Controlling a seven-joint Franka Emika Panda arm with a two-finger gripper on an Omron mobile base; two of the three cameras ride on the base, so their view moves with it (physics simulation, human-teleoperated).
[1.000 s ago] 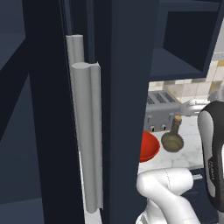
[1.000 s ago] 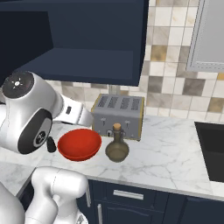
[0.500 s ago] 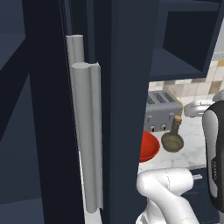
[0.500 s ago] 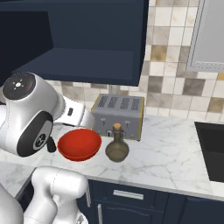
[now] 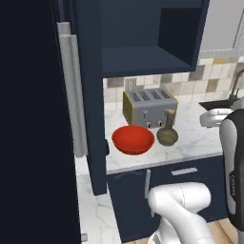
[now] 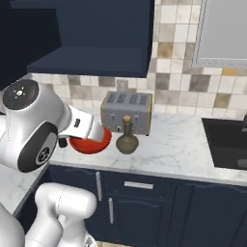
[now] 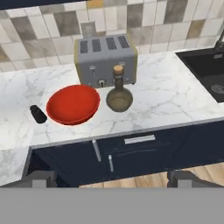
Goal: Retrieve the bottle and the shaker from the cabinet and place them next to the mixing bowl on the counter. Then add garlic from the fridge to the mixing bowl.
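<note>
A red bowl point(image 7: 72, 104) sits at centre-left of the hand view on the marble counter point(image 7: 166, 96), flanked by the two items the task calls for: the corked bottle point(image 7: 119, 94) just beside its right rim and the small black shaker point(image 7: 38, 113) just beside its left, near the frame's left edge. Both stand upright and apart from the bowl, which suggests the first half of the job is done. A steel toaster point(image 7: 105, 58) stands against the tiled wall directly behind them, at top centre.

The gripper point(image 7: 111, 177) hangs back from the counter edge with its finger tips spread wide at the bottom corners of the hand view, holding nothing. That empty, pulled-back stance fits an arm between jobs rather than one reaching for anything here.

In the left base view the bowl point(image 5: 133, 139) and bottle point(image 5: 167, 133) appear mid-frame under the cabinet point(image 5: 143, 33), whose shelf recess looks dark and bare. A tall dark panel with a grey vertical handle point(image 5: 71, 90) fills the left of that frame; this is probably a cabinet door, standing open, and the fridge is likely the next stop, since no garlic is visible and the bowl looks empty. A dark sink point(image 6: 226, 142) sits at the right edge of the right base view.
</note>
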